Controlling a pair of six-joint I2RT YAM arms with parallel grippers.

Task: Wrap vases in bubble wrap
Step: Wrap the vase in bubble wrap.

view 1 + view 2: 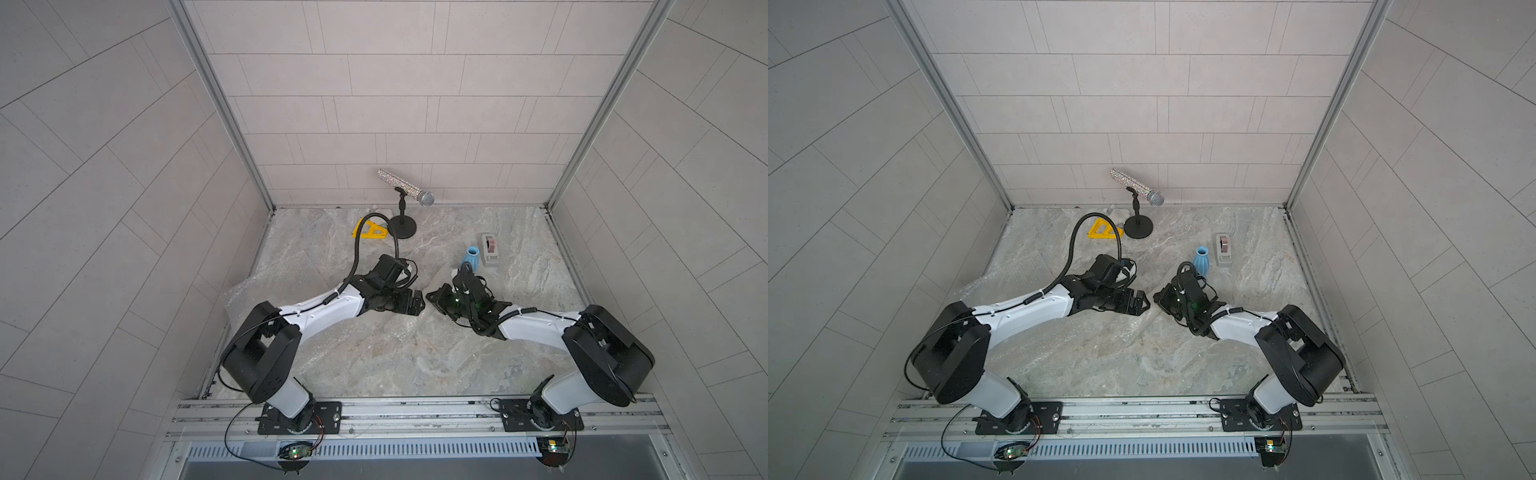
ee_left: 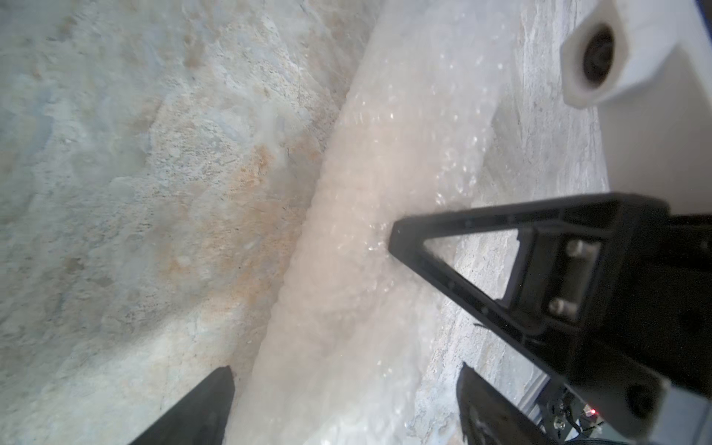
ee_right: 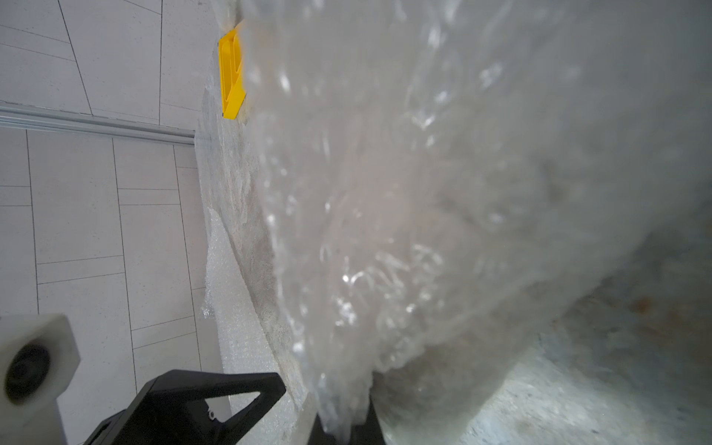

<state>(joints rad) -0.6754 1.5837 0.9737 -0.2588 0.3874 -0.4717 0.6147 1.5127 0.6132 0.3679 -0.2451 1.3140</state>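
A small light-blue ribbed vase (image 1: 471, 261) (image 1: 1201, 259) stands upright on the marble table, just behind my right arm. Clear bubble wrap (image 1: 395, 328) (image 1: 1129, 328) lies crinkled across the middle and left of the table. My right gripper (image 1: 432, 300) (image 3: 343, 427) is shut on a raised fold of the bubble wrap (image 3: 424, 192). My left gripper (image 1: 417, 306) (image 2: 346, 389) faces it tip to tip. It is open, its fingers (image 2: 212, 404) straddling a ridge of the wrap (image 2: 346, 250) without holding it. The right gripper's finger (image 2: 501, 266) shows in the left wrist view.
A grey tape dispenser (image 1: 490, 249) sits right of the vase. A glittery microphone (image 1: 405, 192) on a black stand is at the back wall, with a yellow plastic piece (image 1: 372, 232) (image 3: 231, 73) beside it. Tiled walls enclose three sides of the table.
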